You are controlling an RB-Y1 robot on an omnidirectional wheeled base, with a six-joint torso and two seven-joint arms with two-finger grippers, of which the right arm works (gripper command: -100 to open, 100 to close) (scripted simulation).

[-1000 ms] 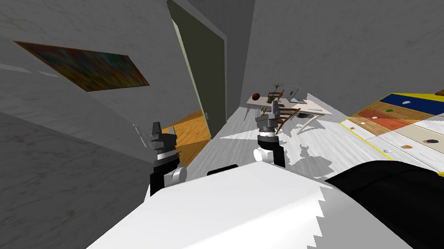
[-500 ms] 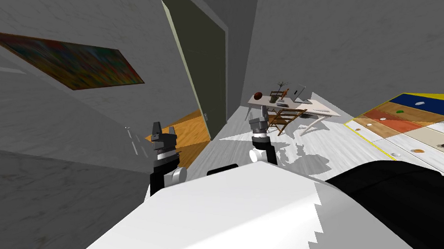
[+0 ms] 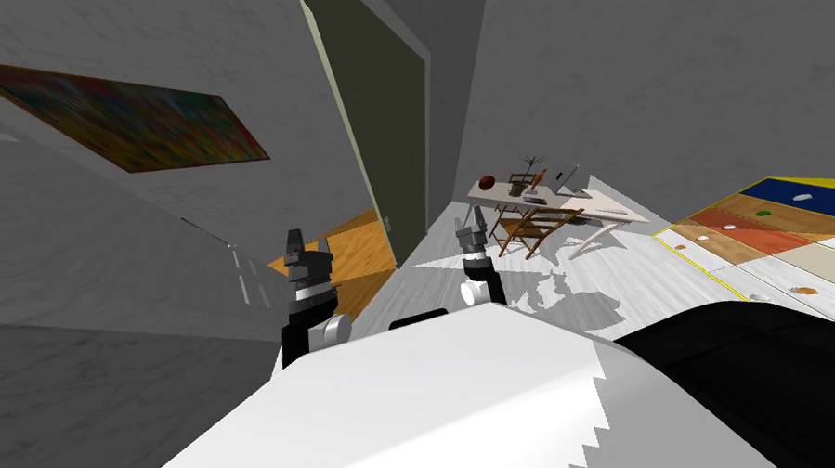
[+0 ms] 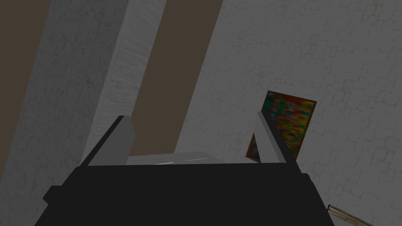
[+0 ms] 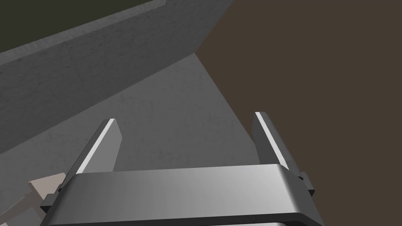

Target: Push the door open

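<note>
Head view: dark olive door [image 3: 390, 145] ajar; left pincer [image 3: 307, 243], right pincer [image 3: 471, 229] spread, empty.

The right gripper [image 5: 185, 117] has a body with a soft metallic sheen, and its fingers [image 5: 103, 149] are smooth with a bright lit edge. The left gripper [image 4: 192, 119] has a matt black body and dull, flat grey fingers [image 4: 117, 144]. Beyond the left gripper the wall [image 4: 333, 59] shows a rough, cobbled stone texture, and the painting [image 4: 288, 117] on it looks like blurred paint without gloss. Ahead, between the two grippers, the door [image 3: 389, 136] is smooth, matt dark olive. Past it the wood floor [image 3: 356, 245] is warm orange with visible grain; around the right gripper the pale floor [image 3: 661, 273] shows grained planks. Ahead of the right gripper the chair [image 3: 527, 227] looks wooden.
</note>
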